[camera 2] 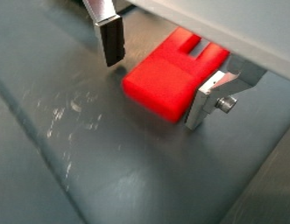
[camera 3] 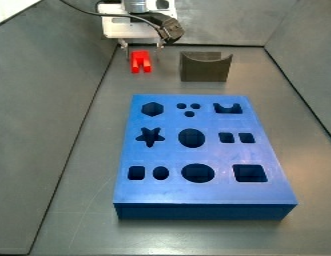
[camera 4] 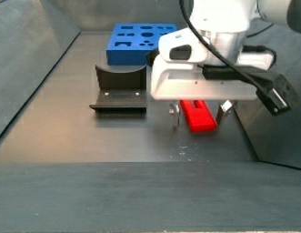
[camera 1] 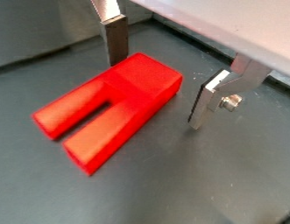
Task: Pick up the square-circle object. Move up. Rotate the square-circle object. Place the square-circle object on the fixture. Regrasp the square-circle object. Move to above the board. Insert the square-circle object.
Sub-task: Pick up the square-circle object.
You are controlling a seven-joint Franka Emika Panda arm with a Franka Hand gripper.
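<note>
No writing or brand mark can be read on anything in view. The square-circle object [camera 1: 106, 109] lies flat on the grey floor [camera 3: 74, 150], beside the fixture [camera 3: 204, 66] and well apart from the board [camera 3: 201, 155]. In a side view its long axis runs from the tool [camera 3: 138, 43] towards the board's end of the floor, with its two legs at the far end from the tool. The tool is open, its fingers [camera 1: 114, 39] straddling the object's solid end without touching it.
</note>
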